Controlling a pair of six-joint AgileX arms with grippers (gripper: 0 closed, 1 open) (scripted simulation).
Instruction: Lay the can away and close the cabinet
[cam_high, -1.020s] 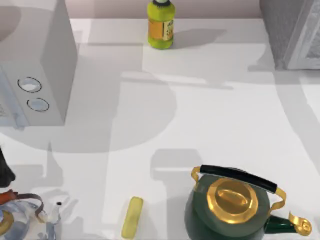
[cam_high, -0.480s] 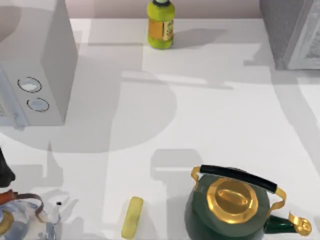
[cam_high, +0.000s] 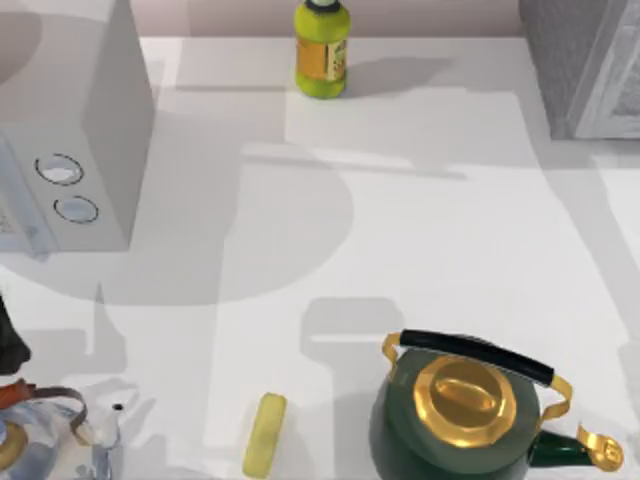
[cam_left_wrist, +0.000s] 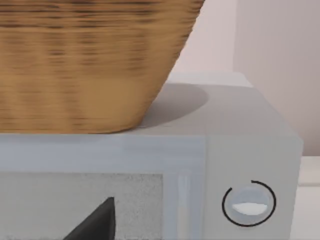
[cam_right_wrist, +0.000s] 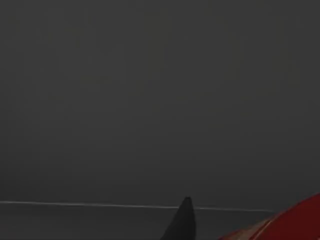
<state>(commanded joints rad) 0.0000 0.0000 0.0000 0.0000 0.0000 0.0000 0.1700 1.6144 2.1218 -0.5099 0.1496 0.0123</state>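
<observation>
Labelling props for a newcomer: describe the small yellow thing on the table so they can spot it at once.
Start in the top view at the big green kettle with gold lid, at the table's near edge. Just to its left lies a small yellow bar, flat, long axis running near to far. It is pale, plain and low, unlike the upright yellow-green bottle at the far edge.

White table (cam_high: 430, 230) under soft overlapping shadows, pale pinkish wall (cam_high: 430, 15) along its far edge.
</observation>
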